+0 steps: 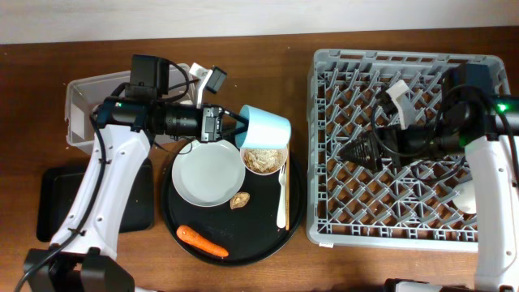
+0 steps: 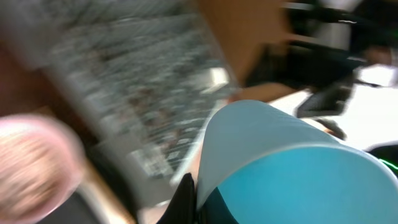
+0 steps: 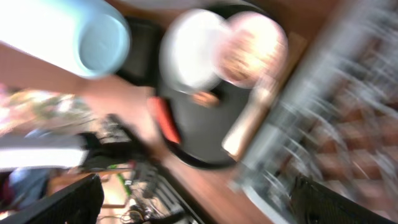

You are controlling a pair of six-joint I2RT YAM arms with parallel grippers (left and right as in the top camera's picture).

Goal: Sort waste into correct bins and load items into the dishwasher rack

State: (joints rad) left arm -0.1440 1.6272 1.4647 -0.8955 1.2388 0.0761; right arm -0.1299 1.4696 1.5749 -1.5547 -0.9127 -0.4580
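My left gripper (image 1: 235, 126) is shut on the rim of the small light-blue cup (image 1: 266, 128) and holds it tilted above the white-pink bowl (image 1: 264, 159) of beige food scraps. The left wrist view is blurred and shows the cup (image 2: 280, 155) in my jaws (image 2: 193, 202). The white plate (image 1: 208, 174), brown lump (image 1: 240, 200), carrot (image 1: 203, 241) and white fork (image 1: 282, 195) lie on the round black tray (image 1: 182, 223). My right gripper (image 1: 357, 152) is open and empty above the grey dishwasher rack (image 1: 405, 211). Its fingers are wide apart in the right wrist view (image 3: 196, 199).
The clear tub (image 1: 85, 105) stands at the back left, with the shallow black tray (image 1: 57, 203) in front of it. A white object (image 1: 467, 199) sits in the rack's right side, partly hidden by my right arm. Thin chopsticks (image 1: 287, 199) lie beside the fork.
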